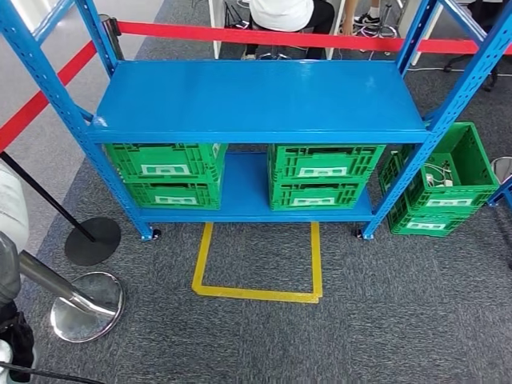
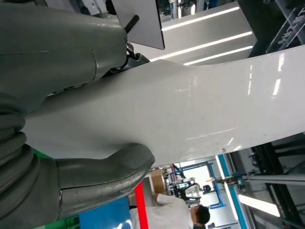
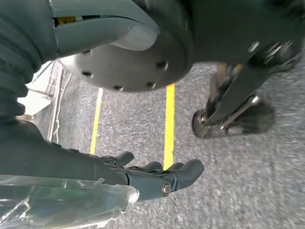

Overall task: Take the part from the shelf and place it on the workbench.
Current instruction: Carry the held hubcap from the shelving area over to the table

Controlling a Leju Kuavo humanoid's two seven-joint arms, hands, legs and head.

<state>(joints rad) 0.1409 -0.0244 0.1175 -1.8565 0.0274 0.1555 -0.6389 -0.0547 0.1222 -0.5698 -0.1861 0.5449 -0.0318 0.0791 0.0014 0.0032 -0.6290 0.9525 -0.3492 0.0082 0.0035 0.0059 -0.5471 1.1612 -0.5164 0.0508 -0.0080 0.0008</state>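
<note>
1. Grey-and-dark right hand (image 3: 158, 174): hangs low over the carpet, fingers stretched out, holding nothing.
2. Left hand (image 2: 72, 181): thumb against a glossy white surface; whether it grips anything cannot be told.
3. Grey carpet (image 1: 392, 320) with yellow tape outline (image 1: 259, 294): probably the standing mark; squaring up inside it should put both lower crates in reach.
4. Chrome stanchion base (image 1: 87, 306): close on the left, so keep that arm's swing tight.
5. Blue shelf (image 1: 259, 100): top board bare; green crate stacks (image 1: 166, 172) and (image 1: 323, 172) sit on the lower board. The part is presumably the glossy white piece at the left hand.
6. Green side crates (image 1: 446, 184): beside the shelf's right post, with white wired pieces in the top one.
7. Red barrier belt (image 1: 259, 36), with a seated person (image 1: 284, 16) behind it.
</note>
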